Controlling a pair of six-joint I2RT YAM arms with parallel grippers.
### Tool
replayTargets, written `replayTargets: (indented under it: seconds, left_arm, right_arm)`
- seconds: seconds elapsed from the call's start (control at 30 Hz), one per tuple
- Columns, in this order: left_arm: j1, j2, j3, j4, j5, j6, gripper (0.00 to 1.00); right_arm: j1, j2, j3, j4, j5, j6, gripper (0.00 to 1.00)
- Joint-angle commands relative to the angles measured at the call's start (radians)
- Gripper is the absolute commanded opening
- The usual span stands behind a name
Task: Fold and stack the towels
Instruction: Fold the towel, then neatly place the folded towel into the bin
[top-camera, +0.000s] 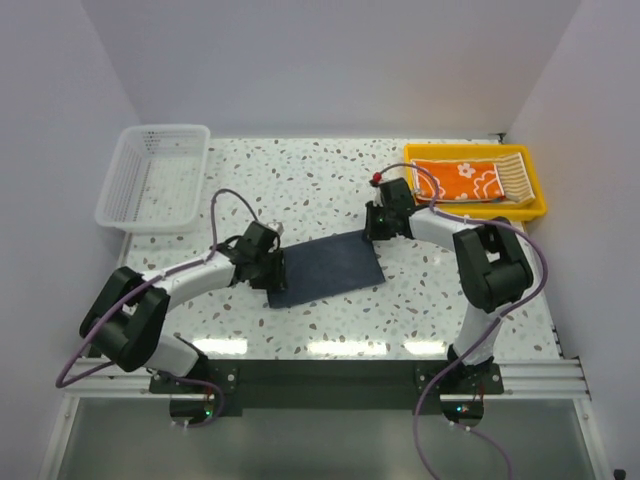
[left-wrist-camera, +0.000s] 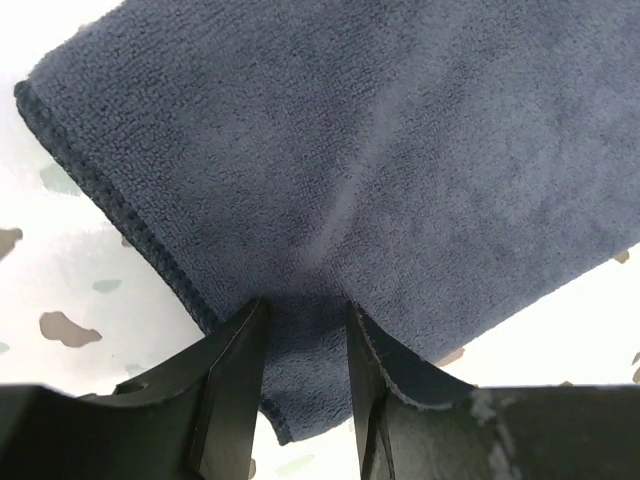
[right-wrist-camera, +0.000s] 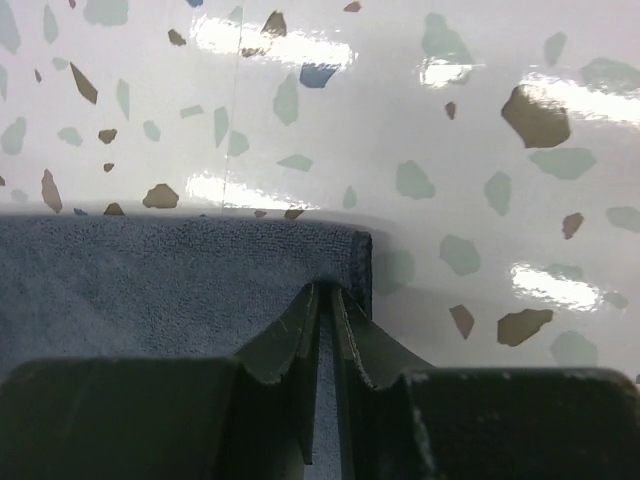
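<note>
white speckled table (top-camera: 420, 290) inside plain white walls, with a white mesh basket (top-camera: 120, 185) at 10 o'clock and a yellow tray (top-camera: 541, 195) at 2 o'clock. in the tray lie an orange flowered towel (top-camera: 458, 180) and, beside it toward 3 o'clock, a striped towel (top-camera: 512, 172); both look folded and put away. the dark blue-grey towel (top-camera: 330, 268) lies at the table's middle, folded in half, lying flat and turned a little askew, so its folding looks begun and its stacking is left to do.

the left gripper (left-wrist-camera: 305, 310) sits on the towel's hemmed 9 o'clock edge, jaws parted with cloth puckering between them; no firm pinch shows. the right gripper (right-wrist-camera: 325, 295) is closed on the towel's 1 o'clock corner, cloth visible in the thin slit between its fingers.

bare table runs from the towel toward 12 o'clock and 6 o'clock. the tray stands near the right arm's elbow, which i judge the tighter side.
</note>
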Motion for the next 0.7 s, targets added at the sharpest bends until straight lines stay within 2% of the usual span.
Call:
replayTargets:
  seconds: [0.0,0.17,0.23,0.27,0.3,0.37,0.4,0.43,0.47,0.5,0.53,0.63,0.67]
  left_arm:
    - [0.001,0.069,0.028,0.022,-0.133,0.025,0.43]
    - [0.018,0.181,0.201,-0.085,-0.273,0.142,0.46]
    - [0.018,0.192,0.268,-0.102,-0.337,0.206,0.53]
    - [0.017,0.195,0.293,-0.119,-0.351,0.225,0.59]
    - [0.015,0.194,0.317,-0.128,-0.358,0.254,0.71]
    - [0.011,0.177,0.379,-0.138,-0.330,0.279,0.79]
    - [-0.003,0.166,0.393,-0.136,-0.292,0.300,0.86]
    - [-0.017,0.143,0.408,-0.132,-0.280,0.306,0.89]
    - [-0.035,0.133,0.432,-0.126,-0.272,0.309,0.92]
    - [-0.084,0.116,0.443,-0.119,-0.272,0.305,0.94]
    - [-0.113,0.113,0.466,-0.116,-0.276,0.297,0.94]
    - [-0.230,0.143,0.527,-0.115,-0.298,0.216,0.96]
    - [-0.256,0.158,0.546,-0.113,-0.296,0.198,0.96]
  right_arm:
    - [-0.020,-0.025,-0.004,0.029,0.032,0.010,0.14]
    - [-0.023,-0.149,-0.030,-0.026,0.051,0.004,0.16]
    - [-0.027,-0.229,-0.037,-0.068,0.087,0.000,0.18]
    - [-0.029,-0.252,-0.040,-0.113,0.125,0.006,0.18]
    - [-0.033,-0.283,-0.049,-0.137,0.143,0.010,0.20]
    - [-0.059,-0.363,-0.063,-0.190,0.148,0.026,0.34]
    - [-0.072,-0.389,-0.081,-0.241,0.157,0.026,0.40]
    - [-0.093,-0.448,-0.093,-0.265,0.170,0.025,0.51]
    - [-0.101,-0.475,-0.107,-0.287,0.180,0.031,0.56]
    - [-0.110,-0.501,-0.138,-0.324,0.202,0.034,0.62]
    - [-0.128,-0.530,-0.155,-0.338,0.209,0.037,0.75]
    - [-0.171,-0.616,-0.224,-0.376,0.216,0.063,0.99]
    - [-0.182,-0.654,-0.239,-0.388,0.214,0.075,0.99]
